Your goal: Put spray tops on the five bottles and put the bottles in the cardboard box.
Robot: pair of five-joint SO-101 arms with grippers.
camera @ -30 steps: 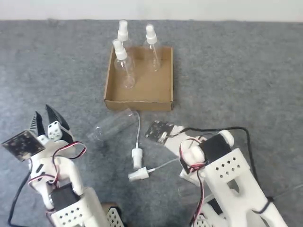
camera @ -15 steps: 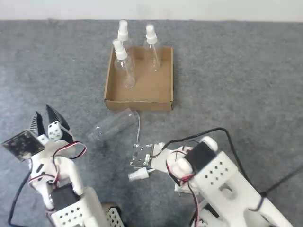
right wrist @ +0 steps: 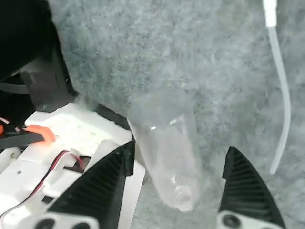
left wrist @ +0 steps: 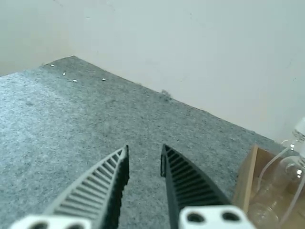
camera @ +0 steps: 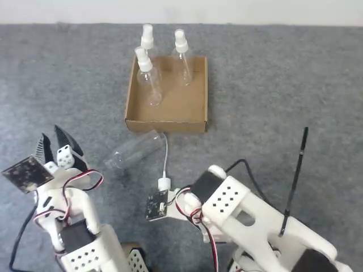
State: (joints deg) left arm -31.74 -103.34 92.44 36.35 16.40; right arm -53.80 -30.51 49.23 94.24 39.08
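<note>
Right pincer (right wrist: 181,148) gapes astride a topless bottle (right wrist: 162,129), left pincer (left wrist: 145,150) gapes empty; cardboard box (camera: 164,123) holds three capped bottles (camera: 152,85)

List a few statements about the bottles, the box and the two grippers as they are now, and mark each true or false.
1. Three capped bottles stand in the cardboard box. True.
2. The left gripper is shut on something. False: it is open and holds nothing.
3. An uncapped bottle lies on the carpet beside the box's near wall. True.
4. The right gripper is shut tight. False: it is open, with another uncapped bottle lying between its fingers.
5. A loose top lies inside the box. False: the loose spray top lies on the carpet, outside the box.
</note>
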